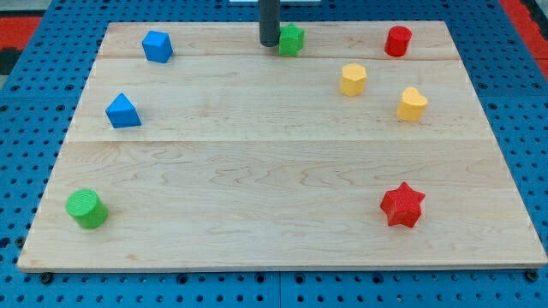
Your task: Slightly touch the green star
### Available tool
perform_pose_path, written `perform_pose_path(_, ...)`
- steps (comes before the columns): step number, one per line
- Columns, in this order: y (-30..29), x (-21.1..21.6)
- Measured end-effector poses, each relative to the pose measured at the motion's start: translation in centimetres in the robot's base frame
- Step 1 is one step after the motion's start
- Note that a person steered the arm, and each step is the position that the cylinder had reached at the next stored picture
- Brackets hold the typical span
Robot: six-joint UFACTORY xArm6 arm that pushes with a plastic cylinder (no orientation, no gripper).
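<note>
- Eight blocks on the wooden board, counted by colour: two blue, two green, two yellow, two red.
- Blues sit on the view's left: a blue cube near the top edge and a blue wedge-like block below it.
- Yellows are on the right: a yellow hexagon, and a yellow heart just lower and further right, near each other but apart.
- Reds: a red cylinder up in the top right, a red star well down toward the bottom right.
- Greens: a green cylinder alone at the bottom left, and the green star at top centre.
- No containers here; everything rests straight on the board.
- My tip is down right at the green star's left side, the dark rod covering the star's left edge; it looks to be in contact, though I can't be sure from this angle.
- No jaws on this rod, so nothing opens, closes or holds anything.
</note>
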State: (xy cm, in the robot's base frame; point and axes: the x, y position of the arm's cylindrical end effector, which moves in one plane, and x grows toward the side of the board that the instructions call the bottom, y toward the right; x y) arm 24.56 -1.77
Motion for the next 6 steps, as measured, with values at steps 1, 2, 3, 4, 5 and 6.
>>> perform_pose_path(1, -1.6, 6.1)
perform_pose_path(2, -1.6, 8.2)
perform_pose_path(3, -1.3, 8.2)
perform_pose_path(4, 4.4, 5.9)
perform_pose_path(5, 5.1, 2.6)
perform_pose_path(6, 9.1, -2.1)
